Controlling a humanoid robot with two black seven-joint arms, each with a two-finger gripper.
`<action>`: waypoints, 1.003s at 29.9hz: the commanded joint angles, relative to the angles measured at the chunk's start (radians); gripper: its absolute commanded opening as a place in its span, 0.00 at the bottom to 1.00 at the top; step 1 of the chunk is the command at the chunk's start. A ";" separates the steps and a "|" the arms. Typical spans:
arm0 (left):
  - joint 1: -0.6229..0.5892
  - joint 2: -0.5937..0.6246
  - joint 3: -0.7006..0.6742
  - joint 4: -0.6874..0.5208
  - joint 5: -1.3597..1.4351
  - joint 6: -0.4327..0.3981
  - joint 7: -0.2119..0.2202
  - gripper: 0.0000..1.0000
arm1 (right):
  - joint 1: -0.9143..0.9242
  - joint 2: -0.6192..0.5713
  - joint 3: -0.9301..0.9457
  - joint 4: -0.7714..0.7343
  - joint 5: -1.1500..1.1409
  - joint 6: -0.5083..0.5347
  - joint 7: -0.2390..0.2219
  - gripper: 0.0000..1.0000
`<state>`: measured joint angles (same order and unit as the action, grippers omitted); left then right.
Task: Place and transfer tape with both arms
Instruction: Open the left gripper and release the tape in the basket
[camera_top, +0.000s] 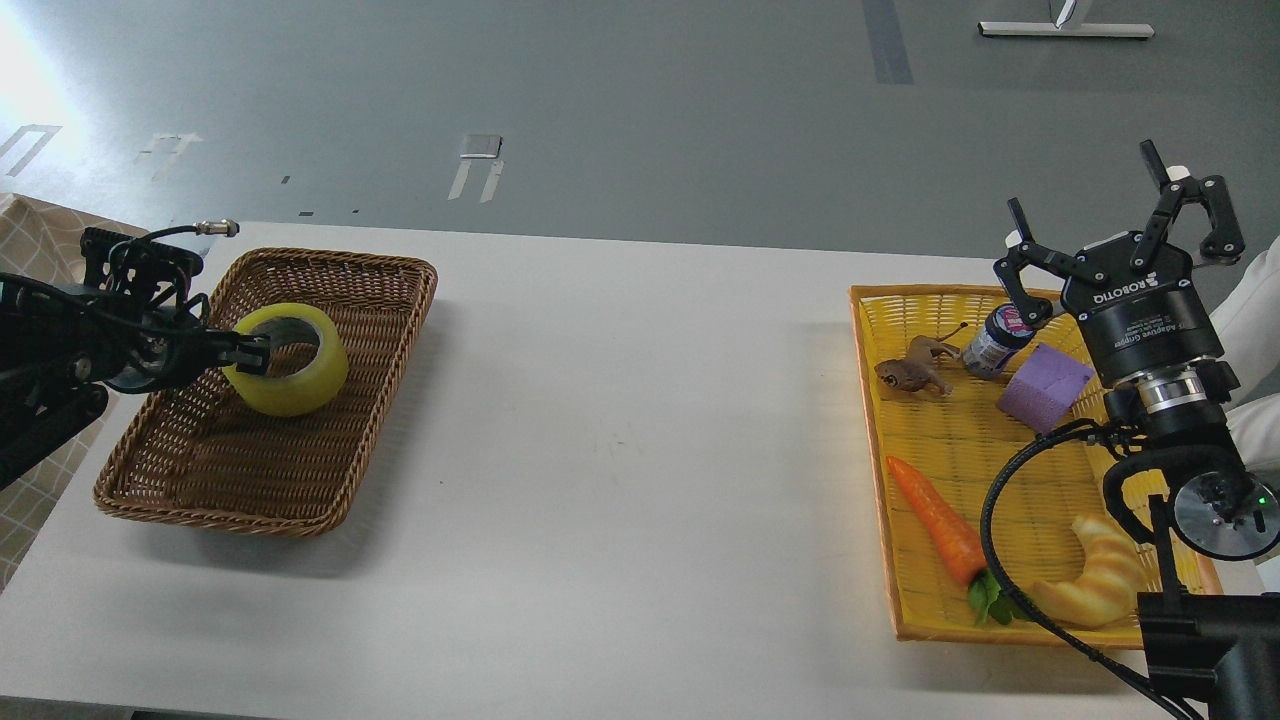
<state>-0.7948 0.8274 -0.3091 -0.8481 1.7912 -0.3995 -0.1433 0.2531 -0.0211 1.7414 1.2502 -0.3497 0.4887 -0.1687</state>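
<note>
Entering from the left edge, the left arm reaches over the left rim of a brown wicker basket that sits on the left part of a white table. Left gripper: fingers closed on the wall of the tape, one fingertip lying across the top of the roll at its left side by the core opening, the other hidden behind the roll. Tape: wide yellow roll with grey core, tilted with its opening facing up and toward the far side, inside the brown basket in its far-left portion; whether it rests on the basket floor or is lifted cannot be told. Centre of table: bare white surface. Right part of table: yellow tray holding a small brown toy animal, a small bottle lying on its side, a purple block, a carrot and a croissant. Right arm: rising over the tray's right edge, well apart from the tape. Right gripper: pointing up and away, fingers spread wide, holding nothing.
</note>
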 joint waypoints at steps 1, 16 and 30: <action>0.009 -0.001 0.001 0.001 -0.012 0.001 -0.001 0.00 | 0.000 0.001 0.000 0.000 0.000 0.000 0.000 1.00; 0.035 -0.011 -0.002 0.038 -0.036 0.004 0.001 0.04 | 0.000 0.000 0.001 0.000 0.000 0.000 0.000 1.00; 0.031 0.001 -0.007 0.018 -0.111 0.010 -0.001 0.77 | 0.000 0.000 0.001 0.000 0.000 0.000 0.000 1.00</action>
<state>-0.7607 0.8254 -0.3114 -0.8209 1.6862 -0.3897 -0.1436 0.2531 -0.0209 1.7424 1.2502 -0.3497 0.4887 -0.1687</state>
